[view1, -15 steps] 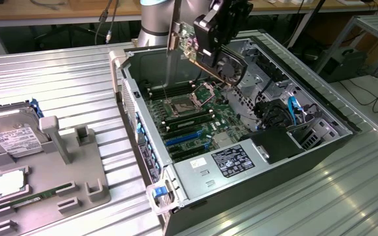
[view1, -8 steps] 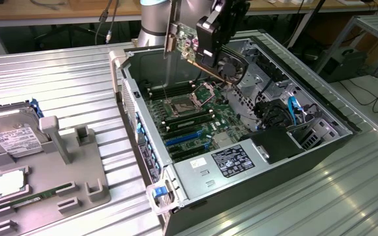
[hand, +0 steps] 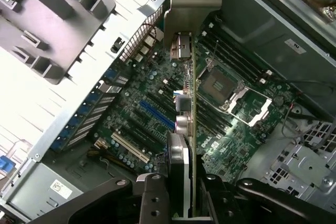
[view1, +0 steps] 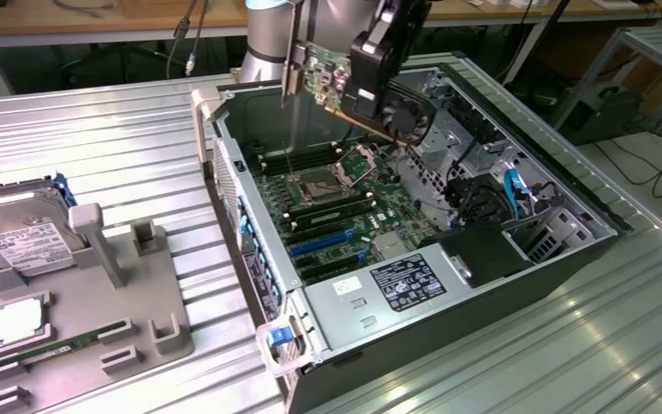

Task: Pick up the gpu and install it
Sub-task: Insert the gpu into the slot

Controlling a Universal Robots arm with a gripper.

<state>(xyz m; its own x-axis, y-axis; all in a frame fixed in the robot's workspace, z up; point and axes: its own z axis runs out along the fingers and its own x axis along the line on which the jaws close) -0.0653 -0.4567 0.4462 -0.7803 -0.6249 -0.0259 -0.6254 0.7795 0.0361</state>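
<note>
- The gpu (view1: 328, 78) is held in the air by the gripper (view1: 368, 90), tilted above the open computer case (view1: 538, 147). It is clear of the motherboard (view1: 331, 203) and hangs over the CPU socket (view1: 311, 185) end.
- In the wrist view the gpu (hand: 192, 129) is seen edge-on, and its long axis runs straight out from the fingers (hand: 153, 195) to the silver end bracket (hand: 191, 3).
- The blue expansion slot (hand: 157, 116) lies on the board beneath, off to one side of the card's edge and at an angle to it.
- The fingers are partly closed and clamped on the card's two faces.
</note>
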